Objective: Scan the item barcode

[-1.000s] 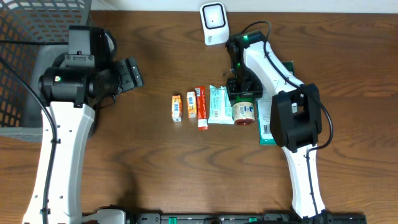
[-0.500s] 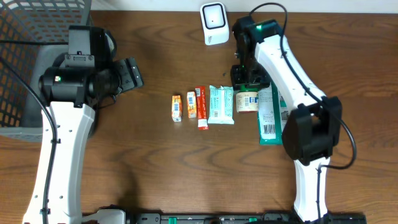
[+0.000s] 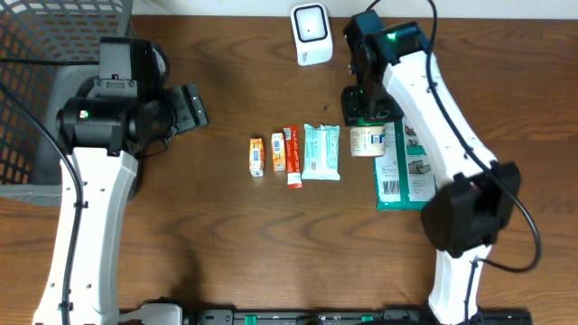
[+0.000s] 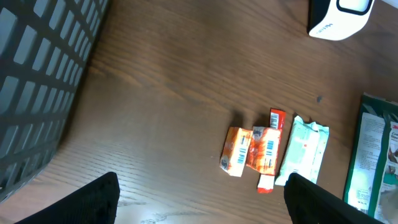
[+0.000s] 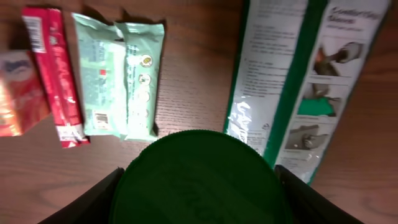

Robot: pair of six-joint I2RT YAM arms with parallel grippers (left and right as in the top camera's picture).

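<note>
A white barcode scanner (image 3: 312, 34) stands at the back of the table, also visible in the left wrist view as the scanner (image 4: 339, 18). My right gripper (image 3: 364, 116) is shut on a small jar (image 3: 366, 141) with a pale label and a dark green lid (image 5: 202, 177). The jar hangs above the table, just right of the item row and a little in front of the scanner. In the right wrist view the lid fills the space between both fingers (image 5: 93, 199) of the right gripper (image 5: 202, 196). My left gripper (image 3: 192, 106) is open and empty at the left, and in its own view the left gripper (image 4: 199, 199) has nothing between its fingers.
On the wood lie a row of an orange box (image 3: 256, 155), a second orange pack (image 3: 277, 152), a red stick (image 3: 293, 156) and a mint-green packet (image 3: 321, 152). A green flat package (image 3: 404, 170) lies at the right. A wire basket (image 3: 36, 81) stands at far left.
My right arm has lifted the jar out of the row. The left arm has not moved.
</note>
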